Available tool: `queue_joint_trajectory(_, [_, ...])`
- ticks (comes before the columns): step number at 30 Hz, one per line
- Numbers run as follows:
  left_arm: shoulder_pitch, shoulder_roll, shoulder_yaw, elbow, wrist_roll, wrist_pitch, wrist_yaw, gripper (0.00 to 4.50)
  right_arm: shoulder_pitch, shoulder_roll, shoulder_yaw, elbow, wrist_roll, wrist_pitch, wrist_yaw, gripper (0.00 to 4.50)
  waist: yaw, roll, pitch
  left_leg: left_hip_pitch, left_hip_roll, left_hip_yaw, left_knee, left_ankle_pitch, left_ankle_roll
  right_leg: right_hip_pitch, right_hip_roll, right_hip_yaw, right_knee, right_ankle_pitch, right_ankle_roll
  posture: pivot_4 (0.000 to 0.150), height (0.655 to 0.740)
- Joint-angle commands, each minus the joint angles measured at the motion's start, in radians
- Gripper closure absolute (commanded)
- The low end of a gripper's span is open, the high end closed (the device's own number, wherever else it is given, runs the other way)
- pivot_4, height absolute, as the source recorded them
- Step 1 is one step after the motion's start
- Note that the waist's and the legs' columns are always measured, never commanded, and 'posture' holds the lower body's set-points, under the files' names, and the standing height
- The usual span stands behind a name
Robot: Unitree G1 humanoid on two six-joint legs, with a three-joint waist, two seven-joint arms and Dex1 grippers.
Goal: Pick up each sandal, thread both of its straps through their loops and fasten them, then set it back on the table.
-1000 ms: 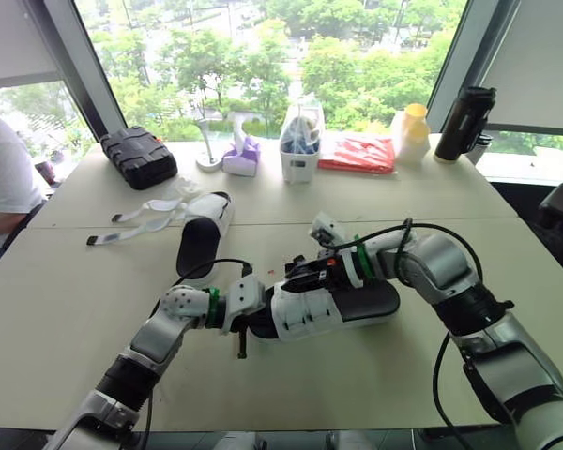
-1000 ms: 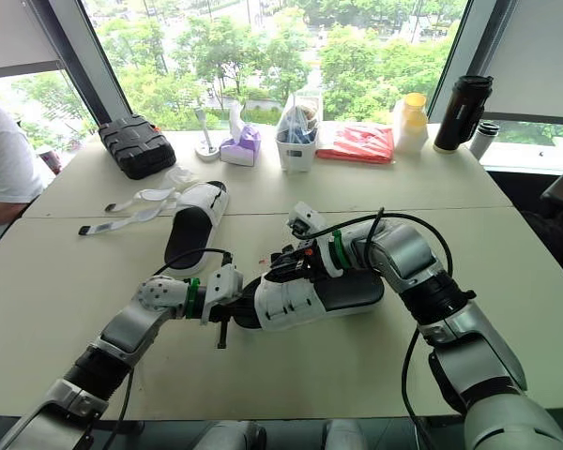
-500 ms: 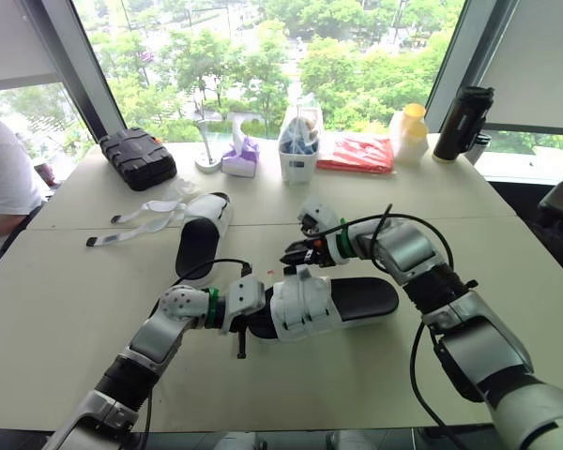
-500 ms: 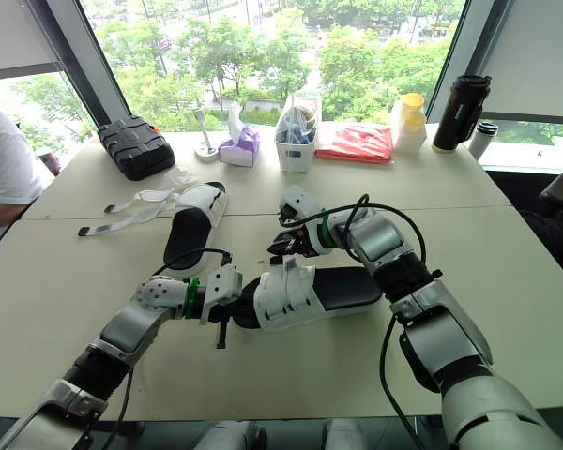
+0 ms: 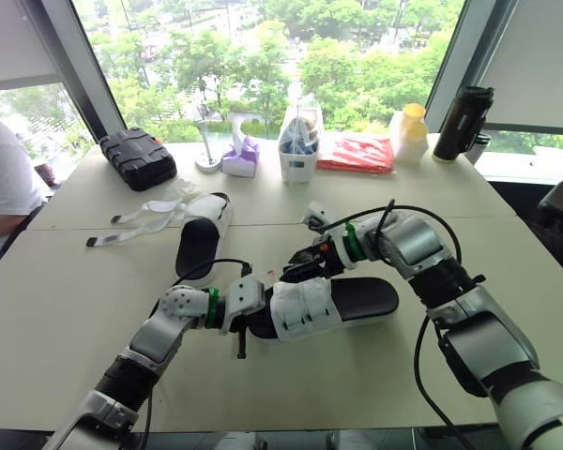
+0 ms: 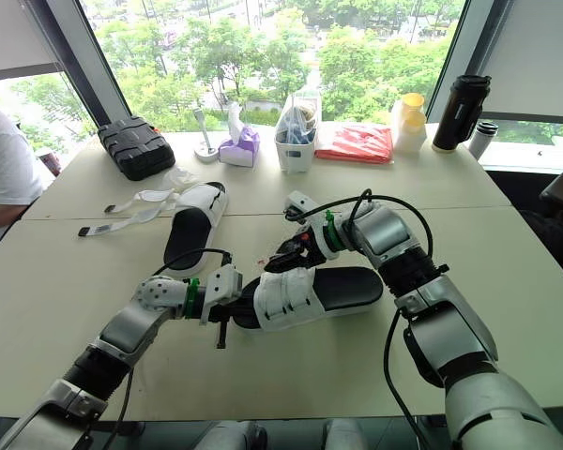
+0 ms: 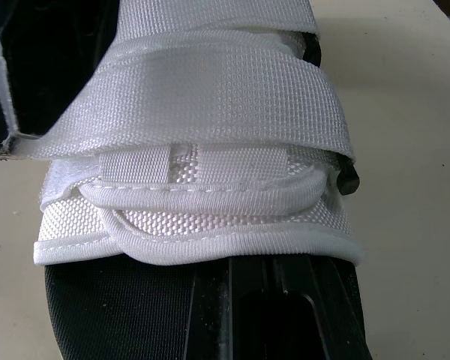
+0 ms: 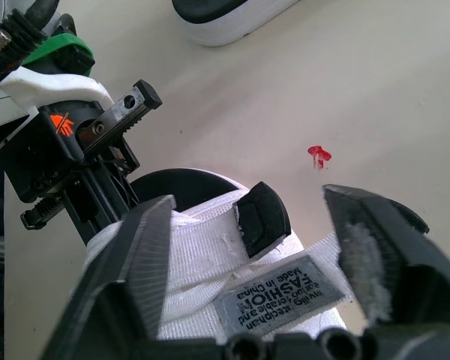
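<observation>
Right gripper (image 5: 300,268) spread wide and holding nothing, one finger on each side of the white straps (image 5: 302,307) of the near sandal (image 5: 358,298); cannot tell whether they touch. Right arm bent at the elbow, forearm reaching in over the table (image 5: 66,291). Left gripper (image 5: 251,317) shut at the sandal's toe end, forearm stretched low and forward; the sandal rests on the table.

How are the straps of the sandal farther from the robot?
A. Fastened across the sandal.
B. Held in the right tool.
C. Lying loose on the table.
C: the straps of the far sandal trail unfastened over the table, toward the robot's left.
</observation>
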Motion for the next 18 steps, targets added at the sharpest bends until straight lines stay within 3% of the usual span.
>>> queue_joint_trajectory(1, [0.064,0.01,-0.095,0.131,0.122,0.065,0.021,4.5,-0.024,0.002,-0.019,-0.044,0.007,0.0,0.011,0.44,0.0,0.0,0.0,0.0,0.0,0.0,0.0,0.0,0.0,0.0,0.0,0.0,0.0,0.0,0.0,0.15,0.74])
queue_joint_trajectory(11, [0.065,0.013,-0.092,0.13,0.121,0.068,0.025,4.5,-0.007,0.011,-0.001,-0.073,0.026,0.049,0.046,0.44,0.0,0.0,0.0,0.0,0.0,0.0,0.0,0.0,0.0,0.0,0.0,0.0,0.0,0.0,0.0,0.15,0.74])
queue_joint_trajectory(14, [0.065,0.013,-0.092,0.131,0.121,0.068,0.025,4.5,-0.006,0.021,-0.003,-0.07,0.024,0.05,0.042,1.23,0.0,0.0,0.0,0.0,0.0,0.0,0.0,0.0,0.0,0.0,0.0,0.0,0.0,0.0,0.0,0.15,0.74])
queue_joint_trajectory(18, [0.066,0.014,-0.092,0.129,0.12,0.069,0.023,4.5,-0.013,0.033,-0.006,-0.059,0.024,0.047,0.039,3.3,0.0,0.0,0.0,0.0,0.0,0.0,0.0,0.0,0.0,0.0,0.0,0.0,0.0,0.0,0.0,0.15,0.74])
